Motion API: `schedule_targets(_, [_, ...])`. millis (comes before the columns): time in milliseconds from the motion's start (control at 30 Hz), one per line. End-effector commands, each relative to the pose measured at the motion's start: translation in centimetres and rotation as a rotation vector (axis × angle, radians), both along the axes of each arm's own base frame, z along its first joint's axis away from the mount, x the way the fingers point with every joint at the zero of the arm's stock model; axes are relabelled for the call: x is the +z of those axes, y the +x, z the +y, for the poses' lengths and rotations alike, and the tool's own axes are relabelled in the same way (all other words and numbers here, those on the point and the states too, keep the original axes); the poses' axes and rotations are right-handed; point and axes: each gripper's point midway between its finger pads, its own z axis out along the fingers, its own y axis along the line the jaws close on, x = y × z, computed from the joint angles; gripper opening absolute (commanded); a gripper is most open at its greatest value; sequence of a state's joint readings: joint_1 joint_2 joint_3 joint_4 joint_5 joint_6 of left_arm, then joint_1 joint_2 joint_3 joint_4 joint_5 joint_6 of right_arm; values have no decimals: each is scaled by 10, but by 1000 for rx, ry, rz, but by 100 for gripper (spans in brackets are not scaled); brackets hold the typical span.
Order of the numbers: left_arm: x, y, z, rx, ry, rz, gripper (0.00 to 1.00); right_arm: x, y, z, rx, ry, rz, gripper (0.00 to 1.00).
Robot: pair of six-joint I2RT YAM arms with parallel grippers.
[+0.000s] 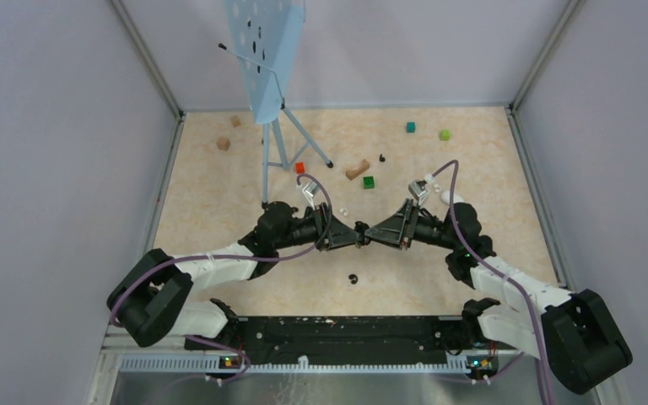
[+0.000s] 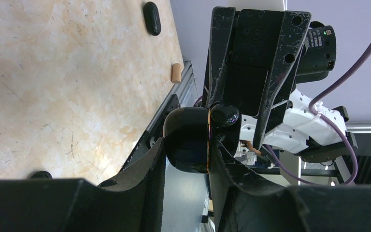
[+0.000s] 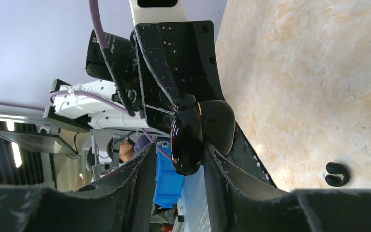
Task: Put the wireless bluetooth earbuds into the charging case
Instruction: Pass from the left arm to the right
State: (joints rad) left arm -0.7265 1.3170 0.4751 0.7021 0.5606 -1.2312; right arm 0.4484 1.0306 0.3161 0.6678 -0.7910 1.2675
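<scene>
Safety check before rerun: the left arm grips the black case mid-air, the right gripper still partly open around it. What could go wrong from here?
1. The left fingers clamp and the still partly open right fingers surround the glossy charging case above the table; uneven pulling could let it slip and fall.
2. The fingers meet tip to tip, so they may collide.

Three green cubes [image 1: 369, 181], one red cube [image 1: 299, 167], three wooden blocks [image 1: 224, 143], perhaps two black earbuds [image 1: 353, 278].
</scene>
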Motion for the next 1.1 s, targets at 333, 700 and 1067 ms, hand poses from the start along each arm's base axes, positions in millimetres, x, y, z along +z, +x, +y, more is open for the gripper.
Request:
schedule_targets(333, [29,2,-3,-11,-60,-85,10,8,5,0,-6,4,-44,41])
schedule_targets(700, [31,2,-3,-13,-64,-88,10,4,7,0,-13,-1,-28,23])
schedule_targets(1067, [32,1,3,-6,-4,-115,55,-4,8,-3,-30,-9,3,0])
